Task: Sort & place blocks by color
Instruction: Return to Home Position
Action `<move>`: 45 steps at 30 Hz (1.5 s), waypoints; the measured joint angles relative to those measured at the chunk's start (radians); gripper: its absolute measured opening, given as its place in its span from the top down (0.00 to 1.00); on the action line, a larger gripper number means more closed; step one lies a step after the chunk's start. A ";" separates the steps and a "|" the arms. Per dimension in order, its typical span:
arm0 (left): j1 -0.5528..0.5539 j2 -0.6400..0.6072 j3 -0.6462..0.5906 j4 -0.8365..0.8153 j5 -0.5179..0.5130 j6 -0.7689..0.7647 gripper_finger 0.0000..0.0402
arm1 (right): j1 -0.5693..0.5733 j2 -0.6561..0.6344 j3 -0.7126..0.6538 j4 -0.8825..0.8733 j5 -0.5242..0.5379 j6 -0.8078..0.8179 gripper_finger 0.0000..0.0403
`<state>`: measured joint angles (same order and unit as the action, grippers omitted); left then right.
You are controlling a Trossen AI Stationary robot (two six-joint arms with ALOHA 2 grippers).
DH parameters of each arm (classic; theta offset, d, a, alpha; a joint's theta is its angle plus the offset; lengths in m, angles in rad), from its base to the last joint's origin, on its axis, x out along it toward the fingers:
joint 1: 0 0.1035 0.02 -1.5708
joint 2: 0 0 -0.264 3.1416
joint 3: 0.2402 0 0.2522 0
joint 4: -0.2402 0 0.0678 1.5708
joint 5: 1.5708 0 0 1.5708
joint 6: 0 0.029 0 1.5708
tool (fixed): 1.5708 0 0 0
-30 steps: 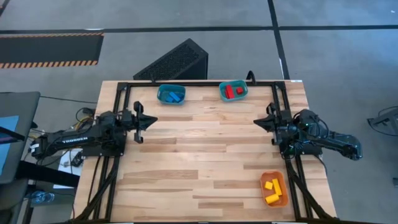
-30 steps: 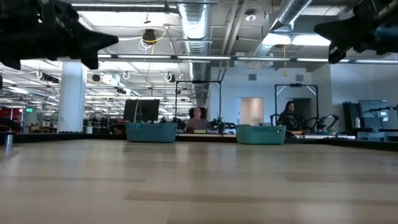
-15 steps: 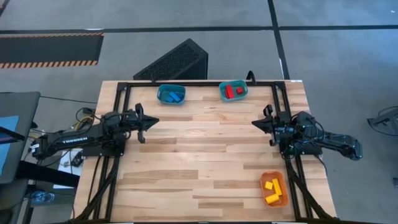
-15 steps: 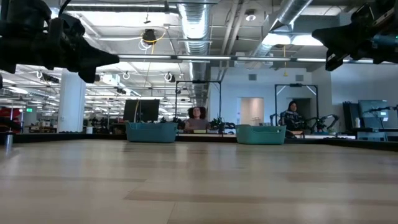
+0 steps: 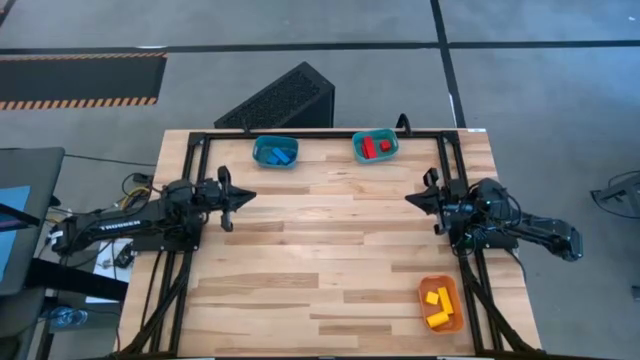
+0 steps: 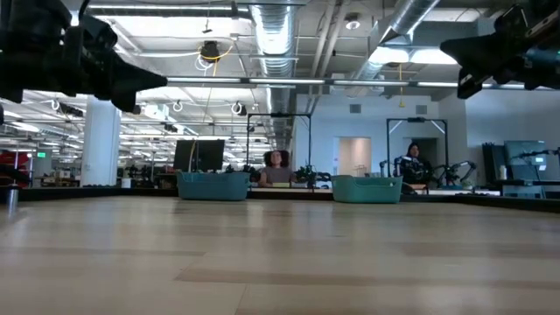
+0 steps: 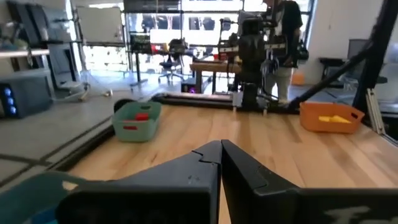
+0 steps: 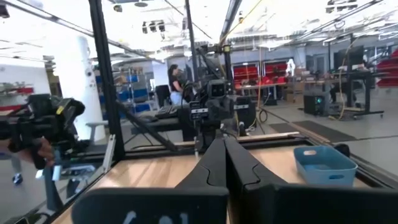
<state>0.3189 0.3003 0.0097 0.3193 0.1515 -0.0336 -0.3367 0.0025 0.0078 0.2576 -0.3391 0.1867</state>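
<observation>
All blocks I can see lie inside bins. Blue blocks (image 5: 279, 155) are in the blue bin (image 5: 262, 147), red blocks (image 5: 376, 148) in the teal bin (image 5: 358, 151), both at the far edge. Yellow blocks (image 5: 436, 305) are in the orange bin (image 5: 449, 292) near the right near corner. My left gripper (image 5: 248, 193) (image 7: 219, 149) hovers over the table's left side, shut and empty. My right gripper (image 5: 409, 197) (image 8: 222, 146) hovers over the right side, shut and empty. The two point at each other.
A black metal frame (image 5: 320, 133) runs along the table's far edge and down both sides. The wooden top (image 5: 320, 250) between the arms is bare. People sit and stand at desks in the room behind (image 6: 276, 166).
The left gripper has dropped a little lower over the table's left side, and the right gripper has shifted slightly toward the table's left. Both moved in the first half second and are still moving slowly. The blocks and bins have stayed put.
</observation>
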 joint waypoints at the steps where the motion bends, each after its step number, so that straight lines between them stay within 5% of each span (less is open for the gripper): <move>1: -0.005 0.001 0.000 0.005 0.001 0.013 1.00 | 0.000 0.000 0.000 -0.004 -0.003 -0.001 0.99; 16: -0.024 -0.078 -0.002 0.047 0.037 0.038 1.00 | 0.003 0.000 -0.001 -0.074 -0.004 -0.082 0.98; 25: -0.025 -0.303 -0.003 -0.202 0.054 0.052 1.00 | 0.003 0.000 -0.002 -0.083 -0.015 -0.113 0.99; 32: -0.026 -0.297 -0.003 -0.242 0.096 0.049 1.00 | 0.013 0.000 -0.002 -0.132 -0.050 -0.106 0.98; 45: -0.026 -0.292 -0.003 -0.275 -0.092 -0.081 1.00 | 0.014 0.001 -0.002 -0.180 0.054 -0.011 0.93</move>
<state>0.2932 0.0082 0.0063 0.0445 0.0599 -0.1150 -0.3228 0.0030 0.0059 0.0778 -0.2849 0.1761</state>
